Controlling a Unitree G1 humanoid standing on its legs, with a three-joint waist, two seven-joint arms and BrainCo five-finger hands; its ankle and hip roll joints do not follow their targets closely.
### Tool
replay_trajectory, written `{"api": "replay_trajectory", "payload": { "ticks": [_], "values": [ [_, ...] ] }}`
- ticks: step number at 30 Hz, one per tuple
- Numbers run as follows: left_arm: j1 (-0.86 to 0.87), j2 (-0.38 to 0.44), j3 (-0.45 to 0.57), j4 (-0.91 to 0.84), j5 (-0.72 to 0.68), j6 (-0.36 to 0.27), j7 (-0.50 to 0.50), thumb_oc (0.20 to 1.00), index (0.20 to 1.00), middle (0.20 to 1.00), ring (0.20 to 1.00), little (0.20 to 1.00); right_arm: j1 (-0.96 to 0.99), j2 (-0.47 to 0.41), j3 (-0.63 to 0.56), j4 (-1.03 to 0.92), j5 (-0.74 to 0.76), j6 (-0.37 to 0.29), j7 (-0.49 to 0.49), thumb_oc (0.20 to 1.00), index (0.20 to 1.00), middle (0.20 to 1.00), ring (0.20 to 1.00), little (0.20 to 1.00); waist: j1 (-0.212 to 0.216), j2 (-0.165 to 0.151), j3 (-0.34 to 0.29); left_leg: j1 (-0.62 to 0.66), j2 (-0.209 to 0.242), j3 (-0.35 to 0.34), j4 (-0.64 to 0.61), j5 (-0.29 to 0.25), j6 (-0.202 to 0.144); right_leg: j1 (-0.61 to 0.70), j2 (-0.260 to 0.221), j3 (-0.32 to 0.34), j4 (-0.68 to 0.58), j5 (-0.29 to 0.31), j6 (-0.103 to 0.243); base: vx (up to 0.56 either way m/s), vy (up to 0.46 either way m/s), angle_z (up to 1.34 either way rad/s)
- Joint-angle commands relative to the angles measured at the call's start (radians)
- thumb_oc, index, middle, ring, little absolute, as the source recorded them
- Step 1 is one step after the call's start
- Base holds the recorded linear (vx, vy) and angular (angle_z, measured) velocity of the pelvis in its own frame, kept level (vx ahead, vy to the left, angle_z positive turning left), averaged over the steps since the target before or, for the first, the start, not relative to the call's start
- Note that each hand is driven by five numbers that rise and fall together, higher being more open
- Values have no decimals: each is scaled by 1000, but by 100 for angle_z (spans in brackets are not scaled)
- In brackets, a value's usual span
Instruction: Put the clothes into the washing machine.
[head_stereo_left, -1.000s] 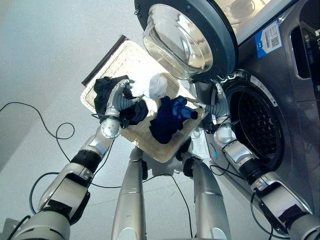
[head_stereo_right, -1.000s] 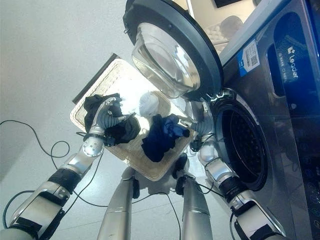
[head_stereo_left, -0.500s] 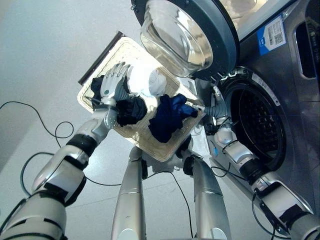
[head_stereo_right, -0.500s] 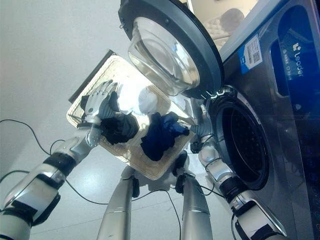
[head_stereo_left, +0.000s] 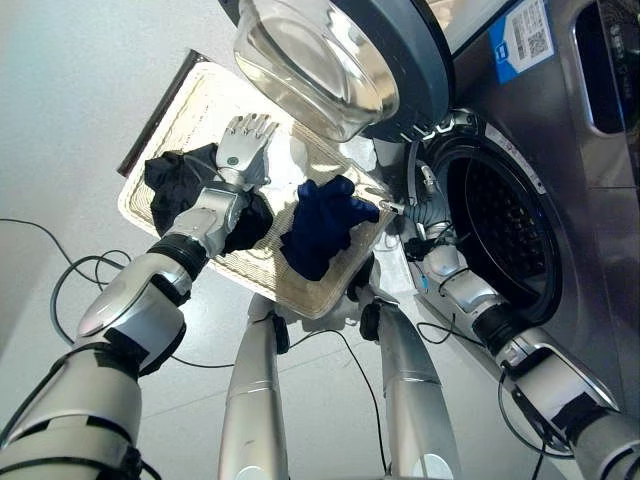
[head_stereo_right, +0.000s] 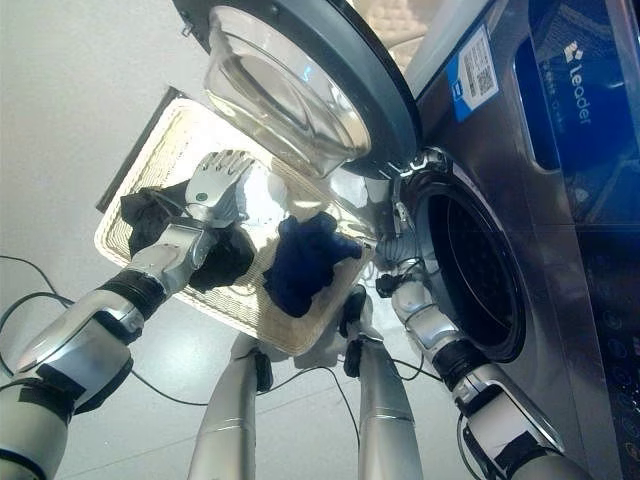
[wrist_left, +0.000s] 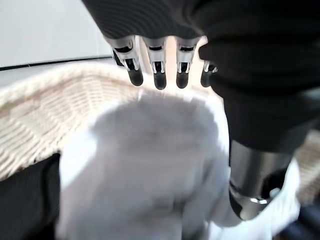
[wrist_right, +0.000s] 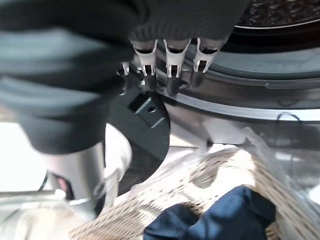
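Clothes lying in the basket (head_stereo_left: 170, 110) beside the washer (head_stereo_left: 560, 150).
Left hand (head_stereo_left: 243, 148) is hovering, fingers spread straight, over the white garment (wrist_left: 145, 170), between the black garment (head_stereo_left: 175, 185) and blue garment (head_stereo_left: 318, 225). Right hand (head_stereo_left: 418, 192) is reaching, fingers straight and holding nothing, between the basket and the washer's open door (head_stereo_left: 340, 50).

Shallow woven wicker basket (head_stereo_left: 185, 110) on floor, left of front-loading steel washing machine (head_stereo_left: 560, 200). In it: black garment (head_stereo_left: 175, 185) left, white cloth (wrist_left: 150, 165) centre, navy garment (head_stereo_left: 320, 225) right. Round glass door (head_stereo_left: 330, 50) open above basket.
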Motion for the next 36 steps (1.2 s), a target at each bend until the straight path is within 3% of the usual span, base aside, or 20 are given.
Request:
{"api": "replay_trajectory", "payload": {
  "ticks": [1,9,12,20,27,28,29,36],
  "values": [
    [-46,-32,25,47,26,32,-2,1000,1000,1000,1000,1000,3,-17,-3,-16,40,-53,-22,1000,1000,1000,1000,1000,-12,33,-26,-26,-14,83,22,-51,-72,-3,30,3,-85,76,144,-6,7,-5],
    [-91,-50,7,110,-13,90,-44,1000,1000,1000,1000,1000,-19,-15,-3,-18,63,-71,-38,1000,1000,1000,1000,1000,-30,24,-26,-89,-11,93,29,-39,-78,-62,35,14,-98,99,146,-2,2,-1],
    [-125,-54,-3,150,-16,146,-108,1000,1000,1000,1000,1000,-36,-10,-3,-20,82,-80,-47,1000,1000,1000,1000,1000,-39,18,-26,-130,-10,93,21,-26,-81,-101,40,26,-121,120,149,0,0,0],
    [-148,-58,-13,183,-20,192,-116,1000,1000,1000,1000,1000,-46,-1,-7,-30,111,-97,-62,1000,1000,1000,1000,1000,-47,10,-26,-180,-7,89,14,-19,-83,-148,42,36,-147,143,156,0,0,0],
    [-159,-69,-19,240,-37,245,-250,1000,1000,1000,1000,1000,-56,3,-20,-26,135,-142,-80,1000,1000,1000,1000,1000,-55,3,-26,-216,-9,81,26,-17,-80,-179,42,44,-150,156,158,0,0,0],
    [-159,-69,-20,243,-39,247,-260,875,875,875,875,875,-57,3,-20,-26,134,-145,-81,1000,1000,1000,1000,1000,-55,2,-26,-216,-9,80,26,-17,-80,-179,42,44,-151,156,158,0,0,0],
    [-159,-70,-23,250,-52,250,-294,200,200,200,200,200,-60,3,-22,-29,133,-150,-87,1000,1000,1000,1000,1000,-56,2,-26,-216,-11,80,24,-17,-79,-180,42,45,-153,159,159,0,0,0],
    [-163,-78,-22,273,-49,252,-341,200,200,200,200,200,-76,10,-34,-28,147,-147,-95,1000,1000,1000,1000,1000,-54,2,-26,-214,-9,82,31,-19,-77,-179,39,41,-144,158,161,0,0,0]
  ]
}}
